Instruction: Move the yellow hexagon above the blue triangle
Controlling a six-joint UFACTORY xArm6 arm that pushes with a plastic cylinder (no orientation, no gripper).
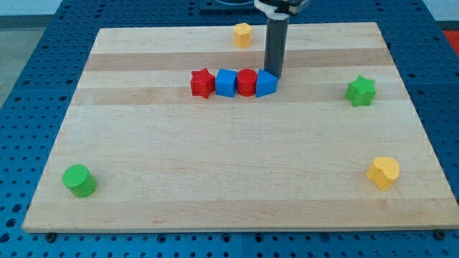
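Note:
The yellow hexagon (243, 34) sits near the view's top edge of the wooden board (229, 179), a little left of the rod. The blue triangle (265, 84) is the right end of a touching row: red star (202, 83), blue cube (226, 82), red cylinder (246, 82), then the triangle. My tip (275, 76) rests at the triangle's upper right corner, touching or almost touching it. The hexagon lies above and to the left of the triangle, well apart from it.
A green star (361, 91) sits at the view's right. A yellow heart-shaped block (384, 172) is at the lower right. A green cylinder (79, 180) is at the lower left. Blue perforated table surrounds the board.

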